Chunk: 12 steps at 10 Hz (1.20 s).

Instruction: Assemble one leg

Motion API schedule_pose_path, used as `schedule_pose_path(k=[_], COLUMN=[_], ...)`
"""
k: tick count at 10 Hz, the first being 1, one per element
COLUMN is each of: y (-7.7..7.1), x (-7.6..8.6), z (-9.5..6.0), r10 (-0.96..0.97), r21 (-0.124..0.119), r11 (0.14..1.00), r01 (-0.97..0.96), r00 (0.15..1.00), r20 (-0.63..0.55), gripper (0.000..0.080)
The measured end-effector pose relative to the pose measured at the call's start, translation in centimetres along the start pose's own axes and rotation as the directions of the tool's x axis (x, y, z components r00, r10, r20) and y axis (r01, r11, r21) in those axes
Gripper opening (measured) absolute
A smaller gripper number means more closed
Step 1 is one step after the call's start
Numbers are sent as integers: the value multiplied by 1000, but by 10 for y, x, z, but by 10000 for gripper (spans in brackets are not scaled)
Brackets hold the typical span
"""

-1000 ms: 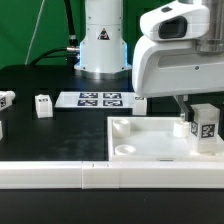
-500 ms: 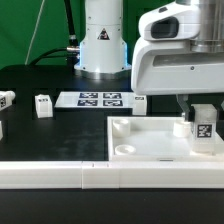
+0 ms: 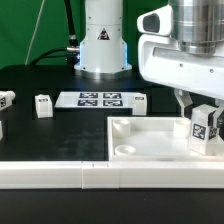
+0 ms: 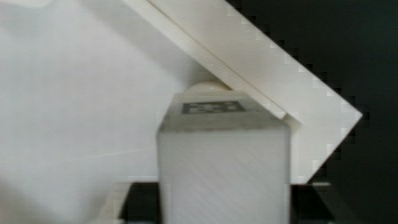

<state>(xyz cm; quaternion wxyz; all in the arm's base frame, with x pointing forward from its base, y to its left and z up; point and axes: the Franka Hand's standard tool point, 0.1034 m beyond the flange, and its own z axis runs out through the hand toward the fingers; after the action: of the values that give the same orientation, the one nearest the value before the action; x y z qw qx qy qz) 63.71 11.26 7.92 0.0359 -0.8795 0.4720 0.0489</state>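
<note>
Leg (image 3: 206,132) clamped in tool (image 3: 203,118), at tray (image 3: 150,152) corner

The white tray (image 3: 152,145) lies beneath the pincer (image 3: 203,120); the marker board (image 3: 100,99) lies well apart, toward the exterior view's left.

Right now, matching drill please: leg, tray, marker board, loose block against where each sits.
Things:
1 leg
2 tray
3 marker board
4 loose block

Places:
A lying flat behind the tray
B clamped in the gripper
C standing at the exterior view's left of the marker board
D nearest the camera, sockets up, partly below the gripper

Pairs: 1-B, 2-D, 3-A, 4-C
</note>
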Motion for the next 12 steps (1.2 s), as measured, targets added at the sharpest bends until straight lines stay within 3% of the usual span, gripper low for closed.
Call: schedule_pose_path(k=[4, 7, 9, 10, 11, 12], y=[1, 1, 0, -1, -2, -2], x=[3, 2, 1, 0, -1, -2], z=[0, 0, 0, 0, 0, 1], r10=[344, 411, 347, 297, 138, 19], r21=[14, 12, 17, 19, 23, 26], r11=[939, 911, 938, 955, 990, 999], r01=[-344, -411, -347, -297, -139, -20], r00=[939, 911, 937, 954, 990, 999], r20=[30, 33, 34, 32, 28, 26], gripper=[291, 291, 574, 574, 634, 645])
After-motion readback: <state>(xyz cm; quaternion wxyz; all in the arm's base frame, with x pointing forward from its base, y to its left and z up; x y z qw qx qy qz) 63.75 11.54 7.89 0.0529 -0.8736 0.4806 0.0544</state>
